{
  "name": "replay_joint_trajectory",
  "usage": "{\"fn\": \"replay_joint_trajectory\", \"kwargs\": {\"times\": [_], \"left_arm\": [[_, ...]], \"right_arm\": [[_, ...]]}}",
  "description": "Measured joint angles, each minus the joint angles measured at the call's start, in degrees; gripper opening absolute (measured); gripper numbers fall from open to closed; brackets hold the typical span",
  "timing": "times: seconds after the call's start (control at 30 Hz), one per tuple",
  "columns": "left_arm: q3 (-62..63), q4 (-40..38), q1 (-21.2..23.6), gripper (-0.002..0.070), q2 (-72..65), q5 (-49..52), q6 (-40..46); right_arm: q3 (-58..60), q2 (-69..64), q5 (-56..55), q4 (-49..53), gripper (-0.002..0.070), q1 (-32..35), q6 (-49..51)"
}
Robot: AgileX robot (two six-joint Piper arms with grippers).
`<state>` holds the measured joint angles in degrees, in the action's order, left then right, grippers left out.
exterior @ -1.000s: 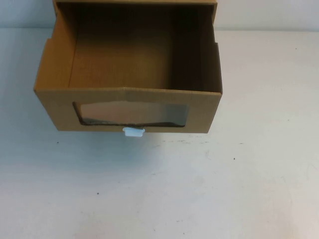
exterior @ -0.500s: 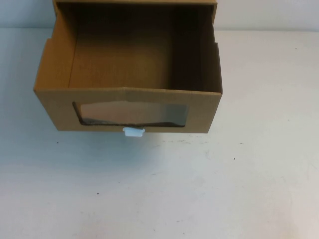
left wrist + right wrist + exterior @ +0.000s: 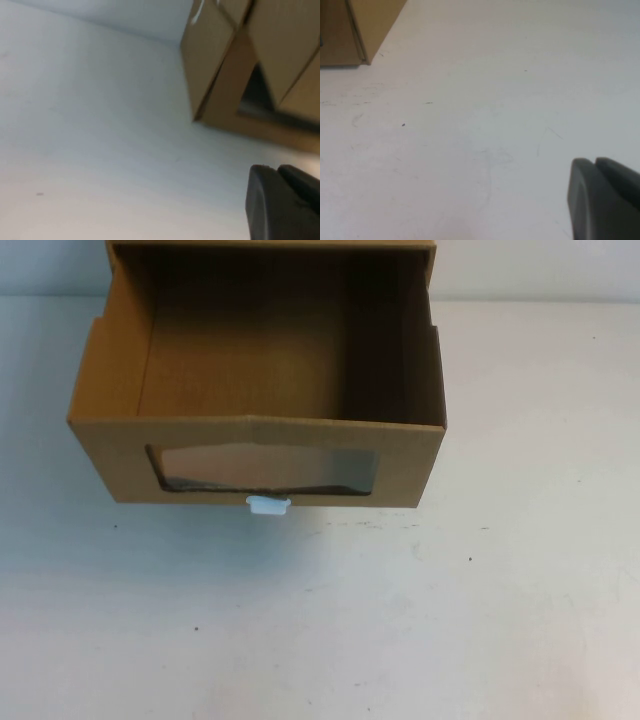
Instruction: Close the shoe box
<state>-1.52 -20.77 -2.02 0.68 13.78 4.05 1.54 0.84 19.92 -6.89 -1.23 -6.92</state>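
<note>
The shoe box [image 3: 255,430] is brown cardboard and stands at the far middle of the table. Its drawer is pulled out toward me and shows an empty inside. The front has a clear window [image 3: 262,468] with a small white pull tab [image 3: 268,505] beneath it. Neither gripper shows in the high view. In the left wrist view my left gripper [image 3: 276,170] is shut and empty above the table, with the box [image 3: 215,65] ahead of it. In the right wrist view my right gripper [image 3: 594,162] is shut and empty, with a box corner [image 3: 350,25] far off.
The white table [image 3: 400,620] spreads in front of the box and to both sides, with a few small dark specks and scuffs. The outer sleeve of the box [image 3: 420,245] sits at the far edge of the high view.
</note>
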Motion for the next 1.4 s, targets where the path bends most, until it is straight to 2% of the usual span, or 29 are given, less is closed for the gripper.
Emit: {"fn": "replay_joint_trajectory", "kwargs": {"times": [0.1, 0.2, 0.37, 0.47, 0.63, 0.8, 0.97, 1.1, 1.23, 1.4], "left_arm": [[0.00, -6.82, 0.00, -0.0005, 0.00, -3.46, -1.97], [0.00, -10.02, 0.00, -0.0005, 0.00, -7.21, -2.38], [5.34, -10.72, 0.00, -0.0005, -1.48, -2.23, -1.87], [14.81, -10.10, 0.00, -0.0005, -8.66, 4.32, 0.83], [34.89, -8.58, 0.00, -0.0005, -28.19, 17.71, 7.37], [57.98, -8.24, 0.00, -0.0005, -48.35, 27.09, 17.43], [79.21, -8.14, -0.11, -0.0005, -66.58, 30.72, 22.46], [92.07, -7.88, -2.44, -0.0005, -78.63, 32.21, 24.01], [101.69, -7.62, -6.40, -0.0005, -88.57, 33.58, 24.92], [109.40, -7.62, -8.94, -0.0005, -98.93, 33.98, 25.34]], "right_arm": [[0.00, 0.00, 0.00, 0.00, -0.0011, 0.00, 0.00], [0.00, 0.00, 0.00, 0.00, -0.0011, 0.00, 0.00], [0.00, 0.00, 0.00, 0.00, -0.0011, 0.00, 0.00], [0.00, 0.00, 0.00, 0.00, -0.0011, 0.00, 0.00], [0.00, 0.00, 0.00, 0.00, -0.0011, 0.00, 0.00], [0.00, 0.00, 0.00, 0.00, -0.0011, 0.00, 0.00], [0.00, 0.00, 0.00, 0.00, -0.0011, 0.00, 0.00], [0.00, 0.00, 0.00, 0.00, -0.0011, 0.00, 0.00], [0.00, 0.00, 0.00, 0.00, -0.0011, 0.00, 0.00], [0.00, 0.00, 0.00, 0.00, -0.0011, 0.00, 0.00]]}}
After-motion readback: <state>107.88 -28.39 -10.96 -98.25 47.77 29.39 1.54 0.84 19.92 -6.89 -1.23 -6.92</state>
